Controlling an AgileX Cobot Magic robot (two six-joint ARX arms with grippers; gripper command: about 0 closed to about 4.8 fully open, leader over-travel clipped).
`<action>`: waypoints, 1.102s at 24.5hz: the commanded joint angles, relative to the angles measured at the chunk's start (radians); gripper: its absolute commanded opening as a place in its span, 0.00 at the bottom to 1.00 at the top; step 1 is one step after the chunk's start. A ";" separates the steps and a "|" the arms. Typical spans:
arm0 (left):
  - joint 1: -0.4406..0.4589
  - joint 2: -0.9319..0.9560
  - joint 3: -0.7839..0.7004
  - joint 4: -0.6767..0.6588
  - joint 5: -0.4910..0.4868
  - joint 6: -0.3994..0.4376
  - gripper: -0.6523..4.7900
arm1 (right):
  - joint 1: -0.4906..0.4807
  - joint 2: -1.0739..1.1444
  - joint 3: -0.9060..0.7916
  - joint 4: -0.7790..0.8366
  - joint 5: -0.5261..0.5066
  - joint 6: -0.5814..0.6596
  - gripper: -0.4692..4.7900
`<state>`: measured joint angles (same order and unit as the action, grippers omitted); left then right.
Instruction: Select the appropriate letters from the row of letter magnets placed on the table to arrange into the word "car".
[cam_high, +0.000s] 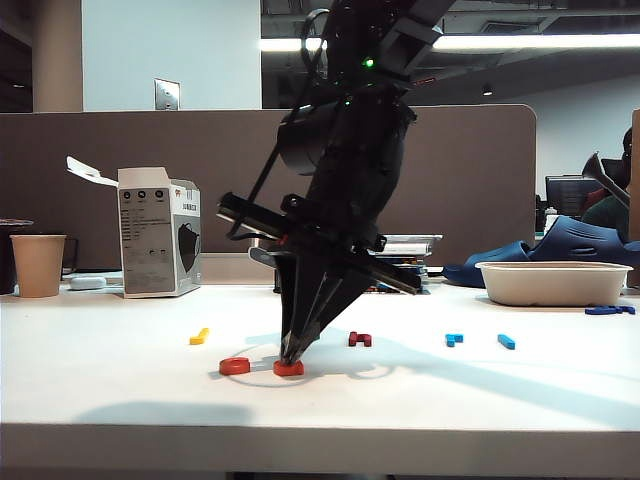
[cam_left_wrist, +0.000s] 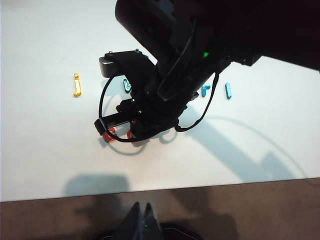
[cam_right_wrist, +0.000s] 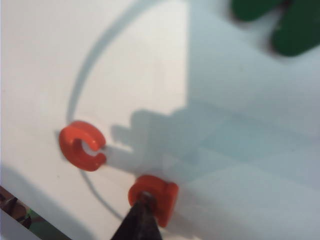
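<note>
The right arm (cam_left_wrist: 170, 90) hides most of the green letter (cam_left_wrist: 127, 85); 1 green letter edge-cropped in the right wrist view.

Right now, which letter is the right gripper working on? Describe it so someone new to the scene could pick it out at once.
On the white table, follow the dark arm down to the right gripper, shut, tips on an orange "a". It lies near the front edge, ahead of the other letters. Its only close neighbour is the orange-red "c", an open ring; the "a" is blockier and sits under the tips.
</note>
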<state>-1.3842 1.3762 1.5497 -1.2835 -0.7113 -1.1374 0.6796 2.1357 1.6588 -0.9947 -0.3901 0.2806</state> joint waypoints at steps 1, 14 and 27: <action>0.001 -0.002 0.004 0.000 -0.009 0.003 0.11 | 0.002 -0.003 0.001 0.003 -0.006 0.003 0.08; 0.001 -0.002 0.004 0.000 -0.010 0.003 0.11 | -0.003 -0.004 0.001 0.013 -0.005 0.003 0.08; 0.001 -0.002 0.004 0.000 -0.010 0.003 0.11 | -0.002 -0.004 0.002 0.027 -0.011 0.007 0.08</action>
<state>-1.3842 1.3762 1.5497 -1.2835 -0.7113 -1.1374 0.6754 2.1357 1.6588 -0.9661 -0.3901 0.2840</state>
